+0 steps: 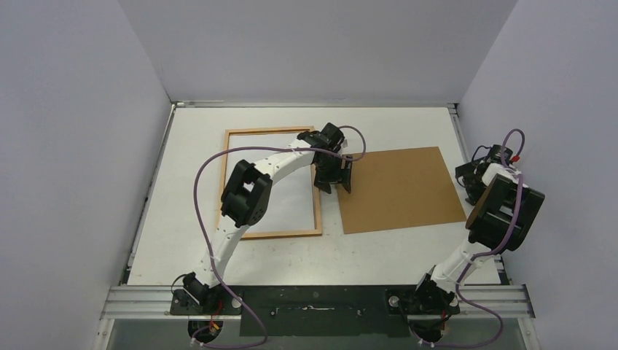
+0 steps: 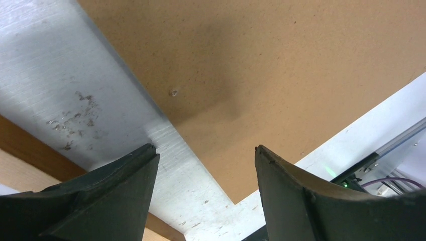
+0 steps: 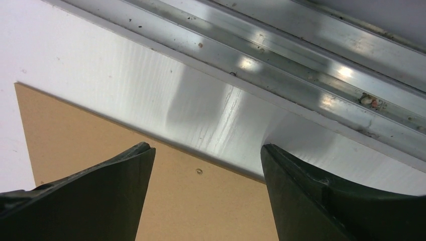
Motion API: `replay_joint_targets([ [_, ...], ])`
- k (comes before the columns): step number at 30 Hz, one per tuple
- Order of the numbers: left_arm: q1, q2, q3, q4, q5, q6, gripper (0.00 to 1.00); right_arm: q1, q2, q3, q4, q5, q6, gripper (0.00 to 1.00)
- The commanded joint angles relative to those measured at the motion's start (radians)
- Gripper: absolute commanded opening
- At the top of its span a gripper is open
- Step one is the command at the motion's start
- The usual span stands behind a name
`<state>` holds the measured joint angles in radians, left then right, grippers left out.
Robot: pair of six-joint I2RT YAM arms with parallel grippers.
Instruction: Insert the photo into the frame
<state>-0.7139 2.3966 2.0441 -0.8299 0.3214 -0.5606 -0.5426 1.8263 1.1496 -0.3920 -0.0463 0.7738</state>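
The frame [image 1: 288,234], thin orange-brown wood, lies flat left of centre; a strip of its rail [image 2: 25,150] shows in the left wrist view. Inside it I see only plain white, and I cannot tell whether that is the photo's white back or bare table. My left gripper [image 1: 334,186] hovers open over the gap between the frame's right rail and a flat brown fibreboard panel [image 1: 401,189], with nothing between its fingers [image 2: 206,149]. My right gripper [image 1: 472,179] stands open and holds nothing [image 3: 206,146], above the right edge of the panel [image 3: 75,130].
The white table [image 1: 291,255] is walled on three sides. An aluminium rail [image 3: 301,55] runs along its right edge, close to my right gripper. A metal bar [image 1: 313,295] at the near edge carries both arm bases. The left arm reaches across the frame.
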Motion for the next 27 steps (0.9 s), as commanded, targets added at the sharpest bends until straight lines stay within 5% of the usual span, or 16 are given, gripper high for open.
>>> replay_joint_targets([
  [1, -0.003, 0.071, 0.085, -0.049, 0.046, -0.013, 0.69, 0.031, -0.015, -0.082, -0.060, -0.070, 0.050, 0.80],
  [10, 0.013, 0.149, 0.202, -0.067, 0.160, -0.053, 0.68, 0.068, -0.049, -0.196, -0.008, -0.142, 0.085, 0.79],
  [27, 0.048, -0.017, 0.187, 0.102, 0.305, -0.022, 0.63, 0.070, -0.181, -0.293, -0.027, -0.239, 0.075, 0.79],
])
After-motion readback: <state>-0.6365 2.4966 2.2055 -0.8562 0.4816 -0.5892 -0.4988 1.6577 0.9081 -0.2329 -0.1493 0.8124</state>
